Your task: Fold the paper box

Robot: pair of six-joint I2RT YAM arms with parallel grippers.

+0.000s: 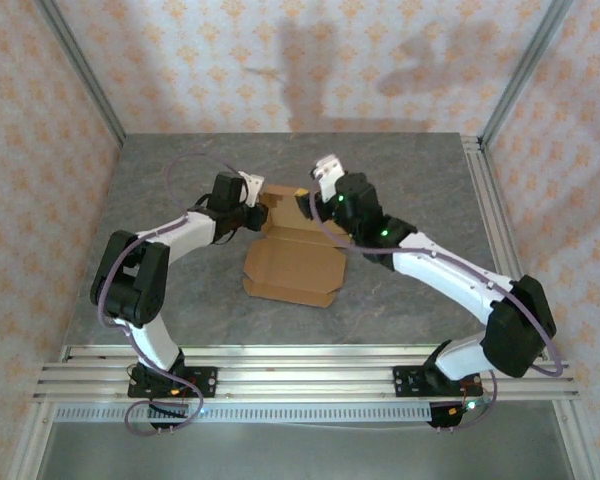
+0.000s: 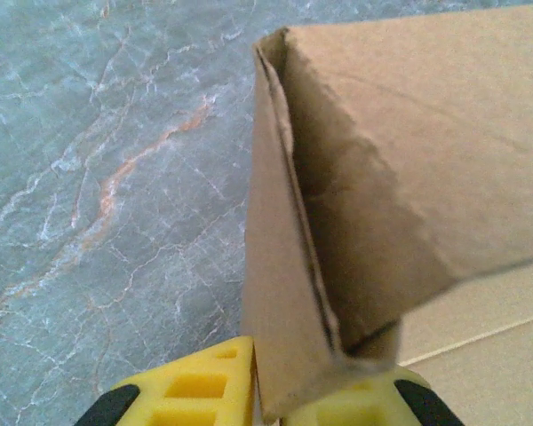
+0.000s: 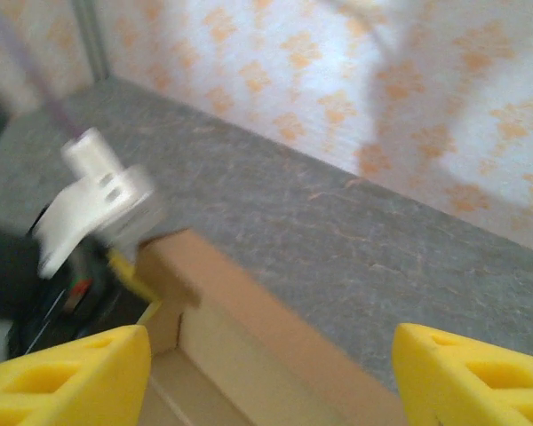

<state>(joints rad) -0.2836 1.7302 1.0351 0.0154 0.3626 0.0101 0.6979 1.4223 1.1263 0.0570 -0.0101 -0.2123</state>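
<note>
The paper box is plain brown cardboard lying mid-table, its far walls partly raised and the near panel flat. My left gripper is at the box's far left corner. In the left wrist view it is shut on an upright side wall, with a folded flap leaning over the inside. My right gripper hovers over the far right corner. Its yellow fingers stand wide open above the box's rear wall, holding nothing.
The grey marbled tabletop surrounds the box. Patterned walls and metal frame posts enclose the back and sides. An aluminium rail carries both arm bases at the near edge.
</note>
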